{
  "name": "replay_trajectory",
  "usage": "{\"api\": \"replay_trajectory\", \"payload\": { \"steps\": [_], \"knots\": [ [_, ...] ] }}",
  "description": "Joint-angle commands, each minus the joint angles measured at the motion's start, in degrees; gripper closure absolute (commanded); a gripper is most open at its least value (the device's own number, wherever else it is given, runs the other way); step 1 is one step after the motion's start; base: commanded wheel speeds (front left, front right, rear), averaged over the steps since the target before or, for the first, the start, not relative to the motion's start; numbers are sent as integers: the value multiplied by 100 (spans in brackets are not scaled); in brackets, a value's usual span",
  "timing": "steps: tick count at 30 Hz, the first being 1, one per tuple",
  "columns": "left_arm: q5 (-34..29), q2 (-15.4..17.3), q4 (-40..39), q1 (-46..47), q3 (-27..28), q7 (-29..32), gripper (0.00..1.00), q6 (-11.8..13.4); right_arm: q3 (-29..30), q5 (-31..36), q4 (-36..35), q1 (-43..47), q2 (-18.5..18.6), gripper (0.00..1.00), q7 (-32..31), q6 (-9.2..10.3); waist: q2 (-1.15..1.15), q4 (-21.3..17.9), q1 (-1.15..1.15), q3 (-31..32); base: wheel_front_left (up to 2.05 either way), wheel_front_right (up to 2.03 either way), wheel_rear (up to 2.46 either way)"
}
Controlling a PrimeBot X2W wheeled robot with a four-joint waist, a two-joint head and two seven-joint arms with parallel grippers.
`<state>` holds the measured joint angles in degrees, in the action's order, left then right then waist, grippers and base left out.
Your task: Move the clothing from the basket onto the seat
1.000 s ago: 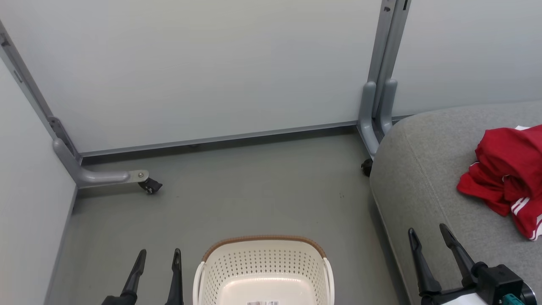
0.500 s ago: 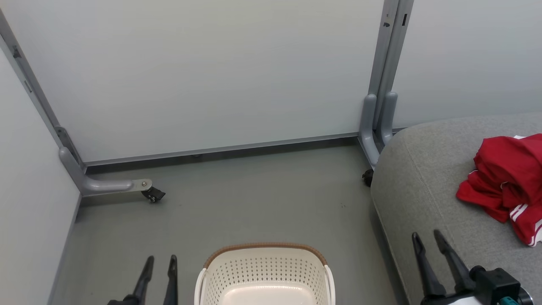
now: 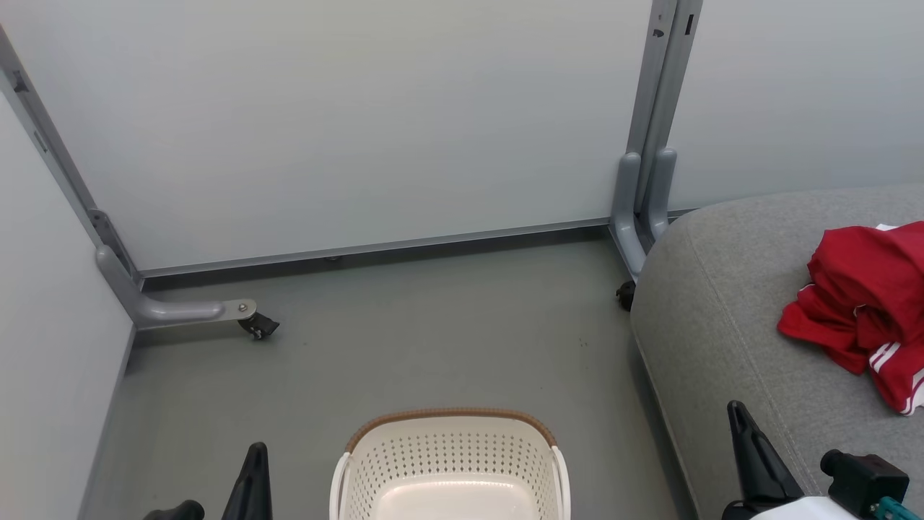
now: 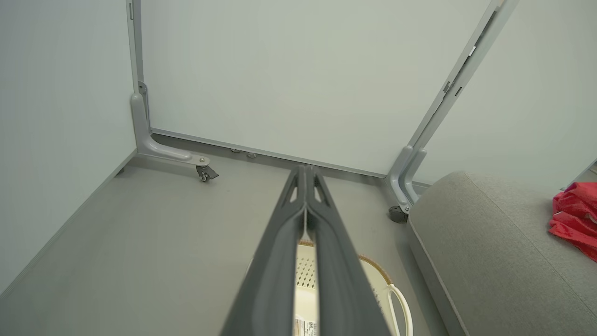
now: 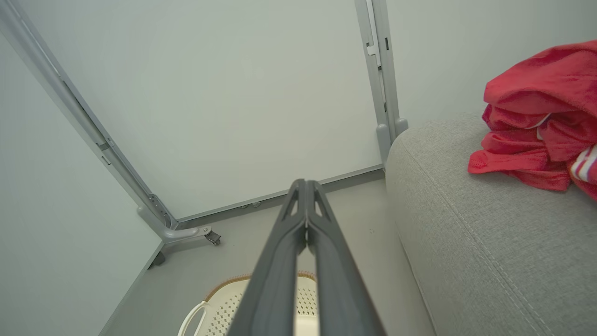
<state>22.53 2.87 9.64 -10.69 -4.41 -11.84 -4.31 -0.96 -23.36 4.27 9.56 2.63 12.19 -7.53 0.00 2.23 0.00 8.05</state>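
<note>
My left gripper [image 3: 254, 462] at 7 o'clock and right gripper [image 3: 738, 419] at 5 have just come together on nothing, and the basket [image 3: 451, 419] at 6 shows a bare bottom. The clothing [image 3: 863, 303] lies at 3 on the seat [image 3: 722, 332], so I judge the job done. Open floor [image 3: 433, 325] runs to the wall [image 3: 361, 130] at 12.

You are looking at a plain grey floor [image 3: 433, 339] closed in by pale partition panels: a back panel [image 3: 346, 123] straight ahead, a left panel [image 3: 36, 325] along your left, and a right panel [image 3: 794, 94] beyond a grey upright post [image 3: 660, 72]. A grey rail [image 3: 375, 247] runs along the foot of the back panel. At the left corner a grey metal foot [image 3: 173, 312] reaches out over the floor and ends in a small black caster [image 3: 258, 327]. A second dark caster [image 3: 625, 295] sits low at the base of the upright post.
</note>
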Motion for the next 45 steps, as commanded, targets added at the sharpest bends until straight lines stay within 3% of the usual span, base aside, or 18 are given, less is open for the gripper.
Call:
{"api": "replay_trajectory", "payload": {
  "steps": [1, 24, 45],
  "knots": [
    [284, 17, -59, 243, 56, 53, 100, -31, 38, -280, -36, -197, 47, 100, -47, 1, 0, -4, 0, -13, 0, 0, 0],
    [2388, 32, 85, 717, 364, 591, 100, -126, 181, -2408, 270, -642, 105, 100, -553, 2, 0, -51, 0, -185, 0, 0, 0],
    [3837, 37, 195, 1042, 585, 974, 100, -187, 311, -3862, 487, -948, 125, 100, -926, 3, 0, -92, 0, -336, 0, 0, 0]
  ]
}}
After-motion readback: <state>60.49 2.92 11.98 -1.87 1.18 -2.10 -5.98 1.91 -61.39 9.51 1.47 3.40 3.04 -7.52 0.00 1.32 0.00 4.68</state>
